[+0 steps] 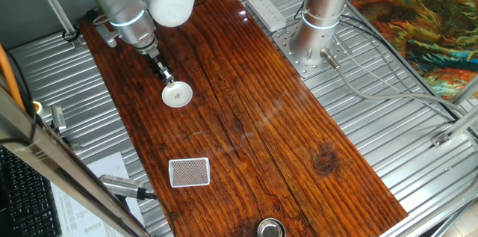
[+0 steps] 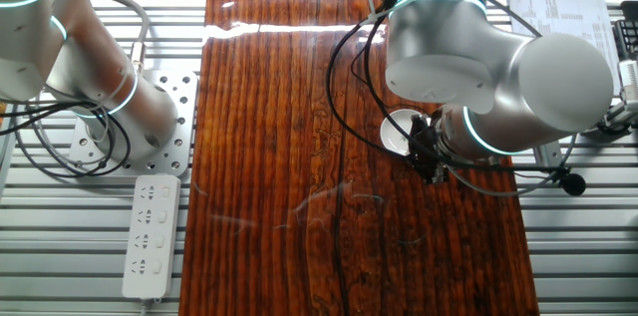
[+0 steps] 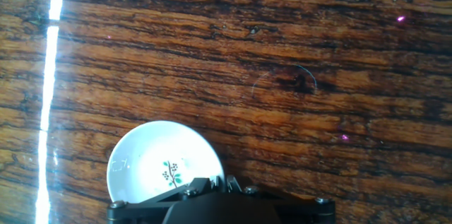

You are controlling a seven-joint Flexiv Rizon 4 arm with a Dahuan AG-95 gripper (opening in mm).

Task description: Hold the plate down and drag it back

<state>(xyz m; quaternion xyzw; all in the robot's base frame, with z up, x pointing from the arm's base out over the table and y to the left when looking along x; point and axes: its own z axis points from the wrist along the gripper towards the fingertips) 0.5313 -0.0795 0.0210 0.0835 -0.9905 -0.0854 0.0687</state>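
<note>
The small round white plate [image 1: 178, 96] lies on the wooden table towards the far left. In the hand view the plate [image 3: 159, 162] shows a small dark-green sprig at its centre. My gripper [image 1: 169, 80] points down at the plate's far rim, and the fingers [image 3: 214, 184] stand close together over that rim, holding nothing. I cannot tell whether the tips touch the plate. In the other fixed view my arm covers part of the plate [image 2: 398, 128], and the gripper [image 2: 429, 164] is dark below the wrist.
A white gridded card [image 1: 189, 172] lies nearer the front. A shiny metal cup [image 1: 271, 229] stands at the front edge. A second arm's base [image 1: 317, 35] and a power strip [image 1: 265, 9] are beside the wooden table top [image 1: 261, 132].
</note>
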